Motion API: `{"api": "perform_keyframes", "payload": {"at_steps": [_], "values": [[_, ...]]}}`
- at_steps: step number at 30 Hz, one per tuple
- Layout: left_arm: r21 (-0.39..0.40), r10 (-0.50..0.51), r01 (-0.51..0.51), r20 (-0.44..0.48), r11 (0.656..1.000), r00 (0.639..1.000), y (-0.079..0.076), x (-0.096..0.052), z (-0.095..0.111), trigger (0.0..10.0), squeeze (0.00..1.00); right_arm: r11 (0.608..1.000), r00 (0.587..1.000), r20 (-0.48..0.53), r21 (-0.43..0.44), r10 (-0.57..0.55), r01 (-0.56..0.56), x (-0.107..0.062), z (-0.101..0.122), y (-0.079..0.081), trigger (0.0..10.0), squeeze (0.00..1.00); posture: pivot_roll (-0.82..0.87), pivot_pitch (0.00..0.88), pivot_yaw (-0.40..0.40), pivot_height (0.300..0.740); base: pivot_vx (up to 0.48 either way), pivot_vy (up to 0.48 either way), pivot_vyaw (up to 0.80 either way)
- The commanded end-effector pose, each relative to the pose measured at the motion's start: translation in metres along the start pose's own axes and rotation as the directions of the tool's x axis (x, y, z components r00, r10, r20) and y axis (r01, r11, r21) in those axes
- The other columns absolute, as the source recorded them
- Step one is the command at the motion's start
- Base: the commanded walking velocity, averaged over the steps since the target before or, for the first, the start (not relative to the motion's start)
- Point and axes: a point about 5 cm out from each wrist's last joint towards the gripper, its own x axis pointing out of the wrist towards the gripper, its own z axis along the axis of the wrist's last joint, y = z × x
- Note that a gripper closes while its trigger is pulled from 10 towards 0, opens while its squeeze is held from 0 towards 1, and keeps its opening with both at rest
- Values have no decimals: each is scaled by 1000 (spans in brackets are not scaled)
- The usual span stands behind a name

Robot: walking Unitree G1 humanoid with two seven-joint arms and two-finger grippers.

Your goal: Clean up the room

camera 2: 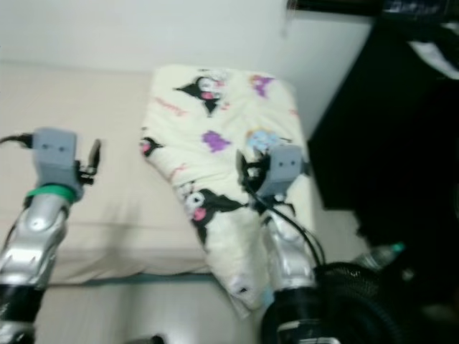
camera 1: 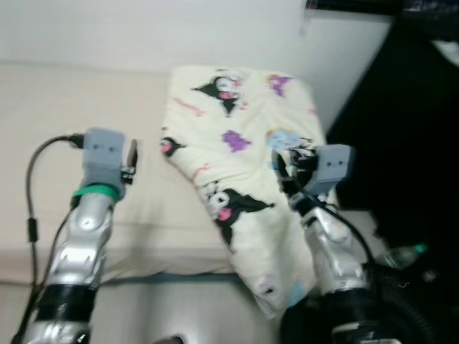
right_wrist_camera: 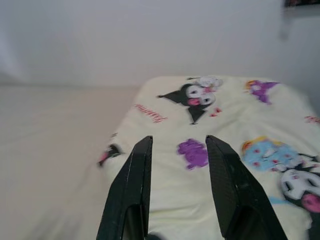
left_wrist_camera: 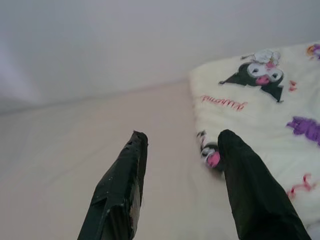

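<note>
Cartoon-print blanket (camera 1: 240,165): draped over the beige bed (camera 1: 86,129) (one end hanging off). My right gripper (right_wrist_camera: 177,150) above it, left gripper (left_wrist_camera: 182,145) beside; both spread, empty.

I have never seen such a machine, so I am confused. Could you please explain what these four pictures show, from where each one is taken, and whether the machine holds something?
This is a humanoid robot with two silver arms. Two pictures come from cameras in its head, looking down; the other two come from a camera on each wrist, looking along black fingers. Before it is a bed with a beige sheet. On it lies a cream blanket printed with cartoon characters, one end hanging over the bed's edge. The left end effector hovers open over the sheet, beside the blanket. The right end effector is open above the blanket. Neither holds anything.
</note>
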Motion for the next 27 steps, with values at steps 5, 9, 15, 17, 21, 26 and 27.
{"api": "perform_keyframes", "payload": {"at_steps": [5, 9, 15, 17, 21, 26, 27], "values": [[1, -14, 14, -27, 1000, 1000, -6, -2, -5, 10000, 0, 1000, 1000, -10, -8, -22, 22, -4, -2, -7, 10000, 0, -117, 44, 27, 723, 48, 0, 0], [-2, -18, 18, -26, 1000, 1000, -6, -2, -5, 10000, 0, 1000, 1000, -10, -8, -22, 22, -4, -2, -7, 10000, 0, -119, 45, 28, 723, 0, 0, 0], [-6, -38, 38, -30, 999, 999, -8, -4, -7, 10000, 0, 1000, 1000, -17, -5, -22, 22, -6, -4, -7, 10000, 0, -120, 46, 28, 723, 0, 0, 0], [-8, -42, 42, -31, 999, 999, -9, -5, -8, 10000, 0, 1000, 1000, -19, -4, -24, 24, -6, -5, -7, 10000, 0, -120, 46, 28, 723, 0, 0, 0], [-16, -70, 69, -48, 997, 996, -16, -8, -12, 10000, 0, 999, 999, -22, -2, -40, 40, -7, -6, -9, 10000, 0, -121, 46, 30, 723, 0, 0, 0], [-30, -111, 109, -65, 994, 992, -30, -14, -16, 10000, 0, 998, 998, -22, -2, -57, 57, -8, -6, -10, 10000, 0, -124, 47, 33, 723, 0, 0, 0], [-31, -113, 111, -67, 993, 991, -30, -14, -16, 10000, 0, 998, 998, -22, -1, -58, 58, -8, -6, -11, 10000, 0, -124, 49, 33, 723, 0, 0, 0]]}}
